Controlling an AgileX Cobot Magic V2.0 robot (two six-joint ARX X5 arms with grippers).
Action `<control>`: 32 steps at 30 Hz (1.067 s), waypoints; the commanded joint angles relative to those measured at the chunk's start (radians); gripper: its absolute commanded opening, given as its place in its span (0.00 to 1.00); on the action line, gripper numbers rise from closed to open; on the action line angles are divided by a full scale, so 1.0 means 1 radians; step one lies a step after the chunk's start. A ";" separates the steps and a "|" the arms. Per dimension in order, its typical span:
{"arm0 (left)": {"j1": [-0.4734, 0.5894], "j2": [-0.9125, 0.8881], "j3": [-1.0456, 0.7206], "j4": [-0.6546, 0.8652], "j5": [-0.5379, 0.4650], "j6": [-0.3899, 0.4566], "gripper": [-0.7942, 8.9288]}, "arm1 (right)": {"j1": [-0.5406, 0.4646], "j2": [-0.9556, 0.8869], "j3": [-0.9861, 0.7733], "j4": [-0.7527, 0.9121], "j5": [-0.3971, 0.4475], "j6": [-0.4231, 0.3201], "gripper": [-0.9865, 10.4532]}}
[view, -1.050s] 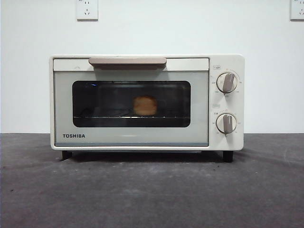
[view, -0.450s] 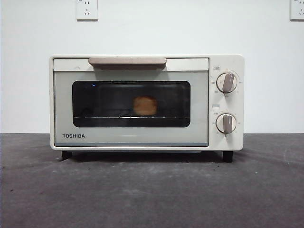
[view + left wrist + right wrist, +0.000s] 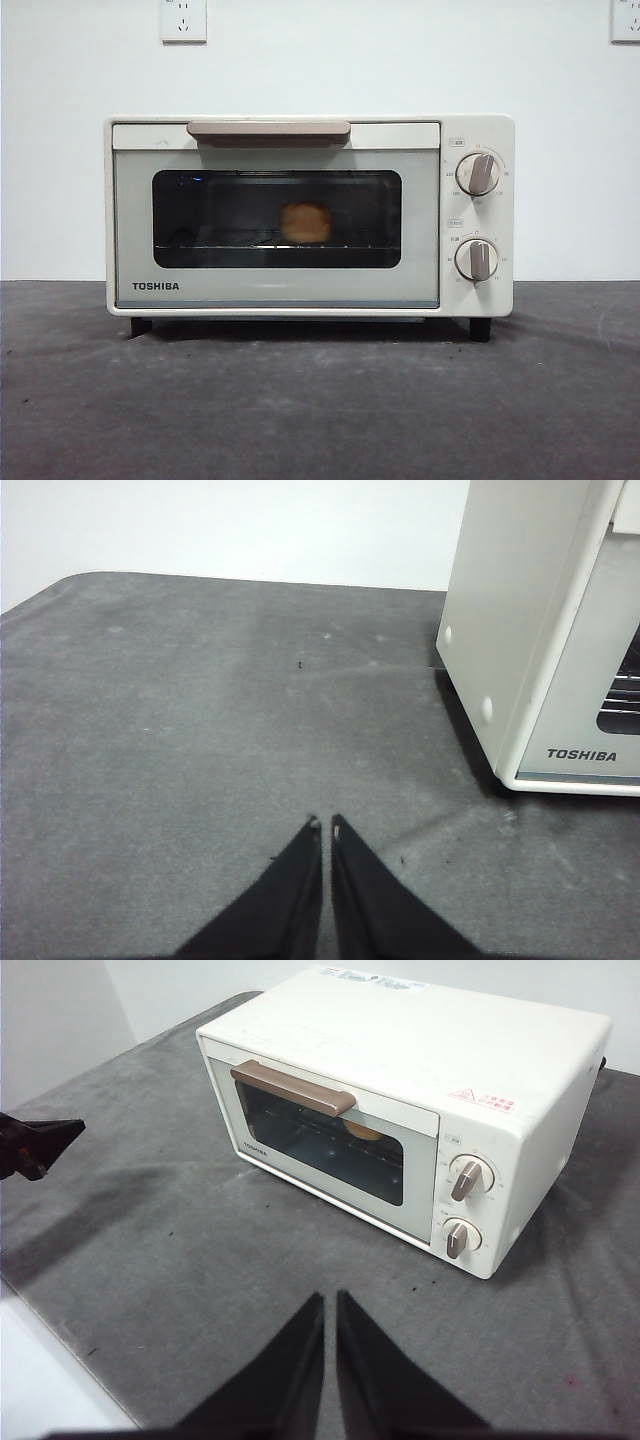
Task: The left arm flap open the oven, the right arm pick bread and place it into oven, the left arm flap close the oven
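The cream-white TOSHIBA oven (image 3: 300, 215) stands on the grey table with its door shut. It also shows in the right wrist view (image 3: 400, 1100) and in part in the left wrist view (image 3: 540, 630). The golden bread (image 3: 305, 222) sits on the wire rack behind the dark window, and a bit of it shows in the right wrist view (image 3: 365, 1132). My left gripper (image 3: 322, 826) is shut and empty, low over the table beside the oven's side wall. My right gripper (image 3: 330, 1297) is shut and empty, held back in front of the oven. Neither arm shows in the front view.
The grey mat (image 3: 320, 400) covers the table in front of the oven. The other arm's black tip (image 3: 40, 1140) shows at the edge of the right wrist view. Wall sockets (image 3: 184, 20) sit high on the white wall behind.
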 commanded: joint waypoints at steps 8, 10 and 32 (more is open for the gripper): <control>0.000 -0.001 -0.021 -0.005 -0.005 0.010 0.11 | 0.010 0.002 0.019 0.010 0.000 -0.004 0.10; 0.000 -0.001 -0.021 -0.005 -0.005 0.010 0.11 | 0.010 0.002 0.019 0.010 0.000 -0.004 0.10; 0.000 -0.001 -0.021 -0.005 -0.005 0.010 0.11 | -0.570 -0.192 -0.570 0.624 -0.003 -0.086 0.10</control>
